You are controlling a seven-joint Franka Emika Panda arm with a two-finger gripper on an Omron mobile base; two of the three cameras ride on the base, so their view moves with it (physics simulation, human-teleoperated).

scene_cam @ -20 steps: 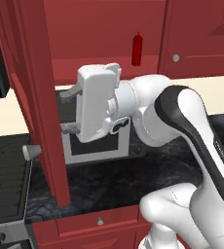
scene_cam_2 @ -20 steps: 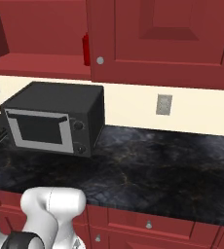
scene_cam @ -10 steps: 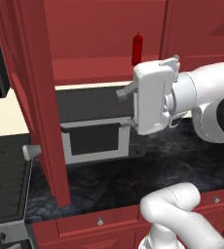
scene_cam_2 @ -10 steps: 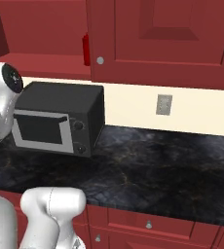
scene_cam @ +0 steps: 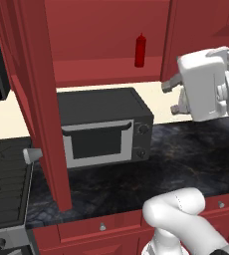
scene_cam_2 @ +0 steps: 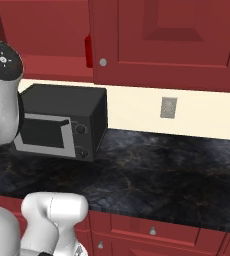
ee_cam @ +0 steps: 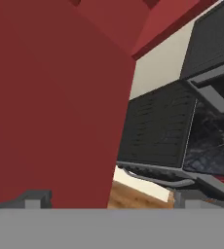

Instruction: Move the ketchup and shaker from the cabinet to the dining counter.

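Observation:
The ketchup (scene_cam: 140, 50), a slim red bottle, stands upright on the red shelf of the open cabinet (scene_cam: 106, 72); in the right base view a strip of the ketchup (scene_cam_2: 88, 50) peeks past a shut door's edge. My gripper (scene_cam: 170, 98) hangs to the right of and below the bottle, over the counter, apart from it, its fingers pointing left. In the hand view the gripper (ee_cam: 111, 200) is open with nothing between its fingertips (ee_cam: 33, 199), facing a red cabinet door panel. The shaker is hidden. The dining counter is out of view.
A grey microwave (scene_cam: 104, 129) sits on the black marbled counter (scene_cam: 186, 159) under the shelf. The cabinet's open door (scene_cam: 32, 99) juts forward at the left, with a stove (scene_cam: 7, 184) beyond it. A wall outlet (scene_cam_2: 168, 107) is on the cream backsplash.
The arm has swung from the left, across the front of the microwave, to the right side of the cabinet opening. The jaws stayed open and the ketchup has not moved.

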